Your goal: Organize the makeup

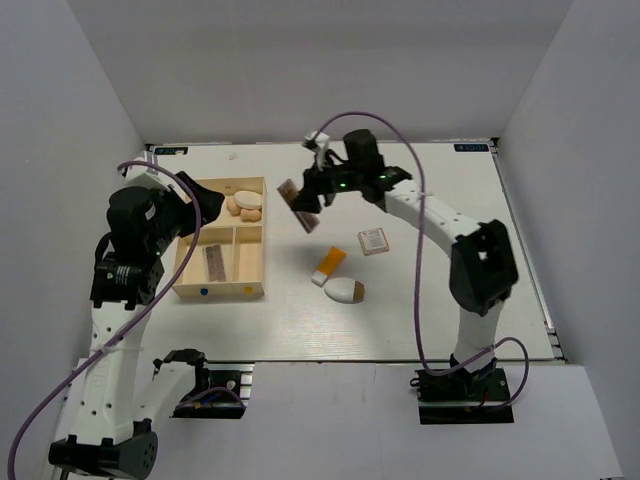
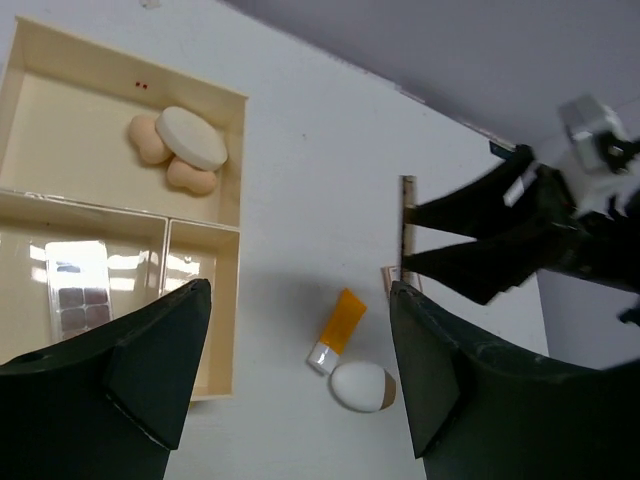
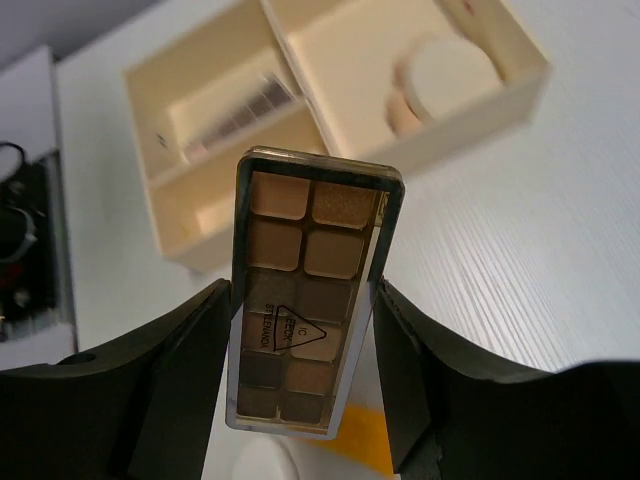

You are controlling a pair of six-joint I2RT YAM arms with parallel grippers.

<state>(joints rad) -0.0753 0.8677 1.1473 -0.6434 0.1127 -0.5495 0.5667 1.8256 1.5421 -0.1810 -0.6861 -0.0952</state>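
Makeup is split between a pale wooden divided tray [image 1: 220, 291] and the white counter [image 1: 450, 300] to the tray's right. The right end effector [image 3: 305, 295] is clenched on a slim eyeshadow palette [image 3: 300, 330], gripping its long edges and holding it up near the tray's far right corner. The left end effector [image 2: 300, 290] hangs over the tray, released, its fingers spread with nothing between them. A second palette [image 1: 214, 262] lies in a near compartment of the tray. On the counter right of the tray lie an orange tube [image 1: 331, 262] with a white cap, a white egg-shaped sponge [image 1: 345, 290] just beside it and, farther right, a square compact [image 1: 372, 241]. In the tray's far compartment, a round cream puff [image 1: 247, 197] rests on two peach sponges [image 1: 250, 214].
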